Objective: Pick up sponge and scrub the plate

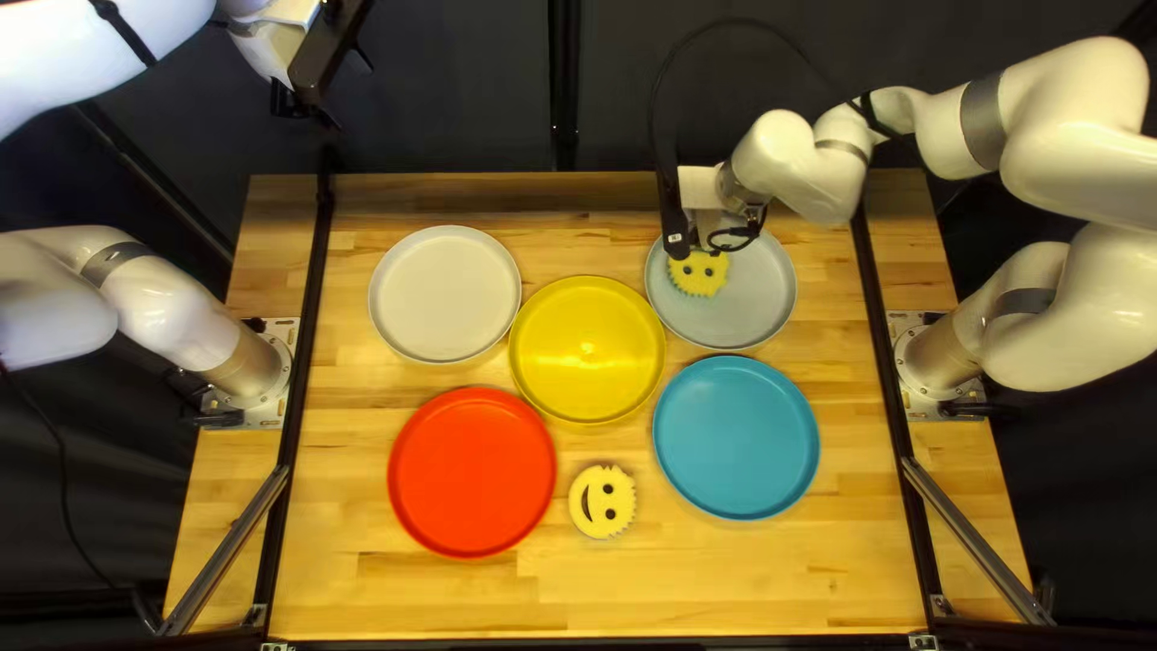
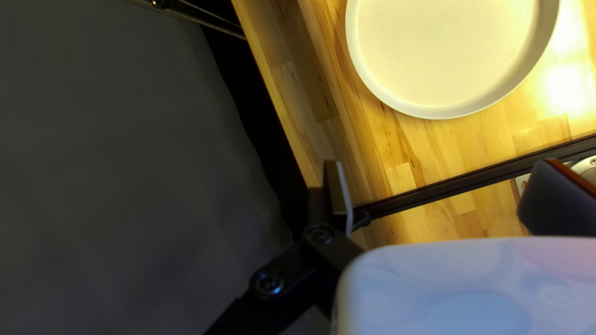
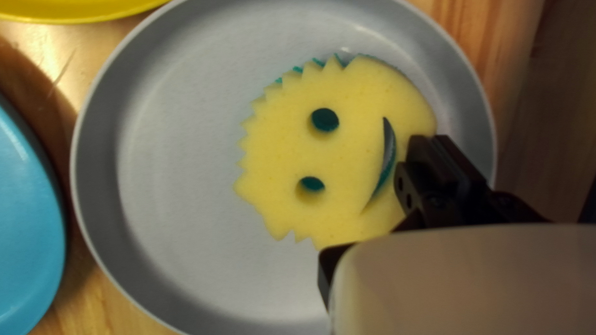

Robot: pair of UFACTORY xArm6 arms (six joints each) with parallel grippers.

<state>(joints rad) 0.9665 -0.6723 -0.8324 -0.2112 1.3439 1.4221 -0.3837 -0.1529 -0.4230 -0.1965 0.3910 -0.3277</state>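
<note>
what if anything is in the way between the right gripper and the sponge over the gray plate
Nothing visible: the right gripper is right at the edge of the sponge, and nothing shows between the sponge and the gray plate below it.

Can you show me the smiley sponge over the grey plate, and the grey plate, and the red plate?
Smiley sponge [image 3: 354, 155]: right wrist view, yellow face between eyes and smile.
Grey plate [image 3: 174, 161]: right wrist view, bare inside.
Red plate [image 1: 471, 471]: top left view, middle.
</note>
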